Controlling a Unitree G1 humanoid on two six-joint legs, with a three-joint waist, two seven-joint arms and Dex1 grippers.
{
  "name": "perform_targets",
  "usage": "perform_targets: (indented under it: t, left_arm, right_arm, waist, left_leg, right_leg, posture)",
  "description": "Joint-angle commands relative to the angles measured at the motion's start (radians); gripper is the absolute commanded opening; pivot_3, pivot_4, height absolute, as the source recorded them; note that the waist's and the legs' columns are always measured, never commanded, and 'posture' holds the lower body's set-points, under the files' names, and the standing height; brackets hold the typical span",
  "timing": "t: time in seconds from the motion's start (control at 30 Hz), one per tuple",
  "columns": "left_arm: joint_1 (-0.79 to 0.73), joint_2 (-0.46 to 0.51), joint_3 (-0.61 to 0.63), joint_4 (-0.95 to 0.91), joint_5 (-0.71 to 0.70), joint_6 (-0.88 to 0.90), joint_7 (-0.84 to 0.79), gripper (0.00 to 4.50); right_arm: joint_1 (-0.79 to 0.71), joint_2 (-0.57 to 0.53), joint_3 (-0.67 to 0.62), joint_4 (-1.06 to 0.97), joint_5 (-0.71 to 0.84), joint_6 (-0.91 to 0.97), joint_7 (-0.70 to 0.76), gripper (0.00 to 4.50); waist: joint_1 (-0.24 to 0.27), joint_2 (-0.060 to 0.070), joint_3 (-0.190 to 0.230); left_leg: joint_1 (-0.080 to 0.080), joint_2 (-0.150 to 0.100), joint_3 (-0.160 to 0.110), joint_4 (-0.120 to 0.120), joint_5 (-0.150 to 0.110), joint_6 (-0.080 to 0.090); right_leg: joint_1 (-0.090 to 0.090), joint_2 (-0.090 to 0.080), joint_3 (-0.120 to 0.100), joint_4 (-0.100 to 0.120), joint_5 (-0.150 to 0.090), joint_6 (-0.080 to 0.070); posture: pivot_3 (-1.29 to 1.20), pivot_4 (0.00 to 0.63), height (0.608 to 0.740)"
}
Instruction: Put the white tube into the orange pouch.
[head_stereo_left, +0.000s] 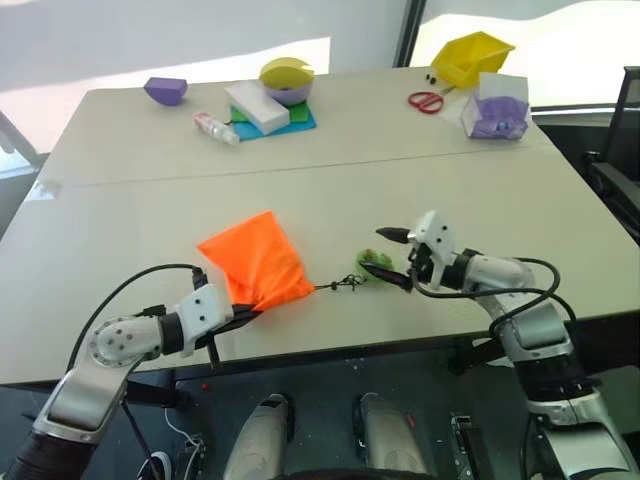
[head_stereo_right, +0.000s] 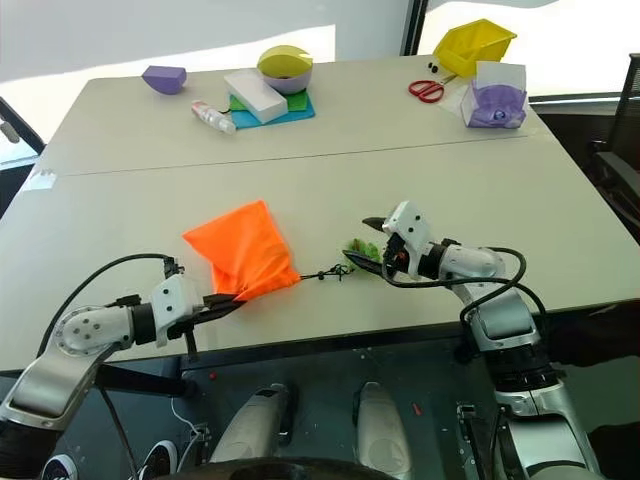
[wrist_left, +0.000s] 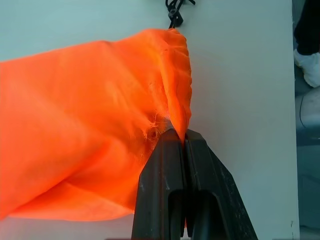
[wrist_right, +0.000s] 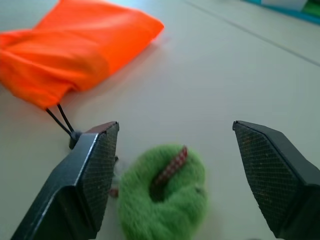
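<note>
Left gripper (wrist_left: 182, 150) clamps the orange pouch's (head_stereo_left: 255, 262) gathered neck; right gripper (wrist_right: 175, 165) stands spread over the green ring (wrist_right: 162, 197).

The left gripper's black fingers (wrist_left: 165, 190) are pressed together on the cinched fabric at about the pouch's 5 o'clock, with the body of the pouch fanning away toward 11 o'clock on the table (head_stereo_left: 400, 180). A thin black cord (head_stereo_left: 338, 285) runs from the neck toward 3 o'clock to the fuzzy green ring, which lies between the right gripper's parted jaws, untouched as far as I can tell. The white tube lies on the far side of the table, and the pouch looks drawn shut, so the tube is not inside yet and the pouch still has to be opened. Next, the right arm likely needs to grasp the green ring.
</note>
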Motion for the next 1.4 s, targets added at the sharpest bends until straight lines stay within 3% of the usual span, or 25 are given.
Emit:
perform_targets:
  t: [0.03,0.43,0.53,0.73,0.77,0.87,1.0,1.13,1.23,1.3,1.4]
  left_arm:
    - [-0.004,0.004,0.012,-0.014,-0.002,-0.012,-0.003,0.0]
    - [0.012,-0.003,0.006,-0.032,-0.001,-0.011,0.004,0.0]
    - [0.012,-0.003,0.007,-0.031,-0.003,-0.009,0.004,0.0]
    - [0.017,-0.005,0.015,-0.037,-0.036,0.033,-0.002,0.0]
    - [0.016,-0.007,0.018,-0.04,-0.055,0.054,-0.007,0.0]
    - [0.027,-0.007,0.046,-0.067,-0.123,0.1,-0.021,0.79]
    - [0.026,-0.008,0.099,-0.084,-0.209,0.181,-0.012,2.72]
    - [-0.045,-0.003,0.186,-0.13,-0.442,0.422,0.025,2.72]
    - [-0.106,0.074,0.219,-0.173,-0.628,0.62,-0.006,2.72]
    - [-0.203,0.07,0.198,-0.144,-0.66,0.668,0.012,2.72]
    - [-0.365,-0.032,0.131,-0.037,-0.626,0.683,0.088,2.72]
  right_arm:
    - [-0.031,0.016,-0.014,0.005,0.042,0.093,0.002,3.78]
    - [-0.031,0.049,0.024,0.04,0.067,0.217,0.028,3.78]
    - [-0.024,0.049,0.05,0.039,0.056,0.208,0.045,2.93]
    - [-0.022,0.066,0.041,0.01,0.068,0.19,0.035,0.02]
    - [-0.023,0.074,0.031,0.008,0.08,0.196,0.031,0.02]
    - [-0.014,0.073,0.015,-0.009,0.097,0.202,0.037,0.0]
    - [0.001,0.064,0.006,-0.036,0.106,0.197,0.041,0.0]
    - [0.005,0.082,-0.024,-0.038,0.136,0.182,0.035,0.0]
    - [0.003,0.089,-0.034,-0.033,0.135,0.171,0.022,0.0]
    - [0.001,0.092,-0.033,-0.028,0.128,0.161,0.014,0.0]
    - [-0.007,0.098,-0.031,-0.022,0.125,0.146,0.007,0.0]
  waist:
    - [-0.002,0.0,0.0]
    - [0.001,0.0,0.0]
    - [-0.001,0.0,0.0]
    - [-0.001,0.0,0.0]
    - [-0.001,0.0,0.0]
    - [-0.002,0.0,0.0]
    - [0.0,0.0,0.0]
    - [0.0,-0.001,0.0]
    - [0.0,-0.001,0.0]
    - [-0.001,0.0,0.001]
    - [0.006,-0.001,0.001]
  left_leg:
    - [0.0,0.0,0.0,0.0,0.0,0.0]
    - [0.001,0.001,0.001,0.0,0.0,0.0]
    - [0.001,0.001,0.001,0.0,0.0,0.0]
    - [0.002,0.001,0.001,0.001,0.0,0.0]
    - [0.002,0.001,0.001,0.001,0.0,0.0]
    - [0.002,0.001,0.001,0.001,0.0,0.0]
    - [0.001,0.001,0.001,0.001,0.0,0.0]
    - [0.001,0.001,0.0,0.001,0.0,0.0]
    - [0.001,0.001,-0.001,0.003,0.0,0.0]
    - [0.001,0.0,0.001,0.002,0.0,0.0]
    - [0.001,0.0,0.0,0.003,0.0,0.0]
  right_leg:
    - [0.0,0.0,0.0,0.0,0.0,0.0]
    - [0.0,0.001,0.001,0.001,0.0,0.0]
    - [0.001,0.001,0.001,0.001,0.0,0.0]
    - [0.001,0.001,0.001,0.001,0.0,0.0]
    - [0.001,0.001,0.001,0.001,0.0,0.0]
    - [0.001,0.001,0.001,0.001,0.0,0.0]
    - [0.001,0.001,0.001,0.001,0.0,0.0]
    - [0.001,0.001,0.001,0.001,0.0,0.0]
    - [0.002,0.001,0.0,0.002,0.0,0.001]
    - [0.002,0.001,0.001,0.002,0.0,0.0]
    - [0.002,0.001,0.0,0.002,0.001,0.0]
  posture:
    - [0.0,0.15,0.74]
    - [0.0,0.15,0.74]
    - [0.0,0.15,0.74]
    - [0.0,0.15,0.74]
    - [0.0,0.15,0.74]
    - [0.0,0.15,0.74]
    - [0.0,0.15,0.74]
    - [0.0,0.15,0.74]
    - [0.0,0.15,0.74]
    - [0.0,0.15,0.74]
    - [0.0,0.15,0.74]
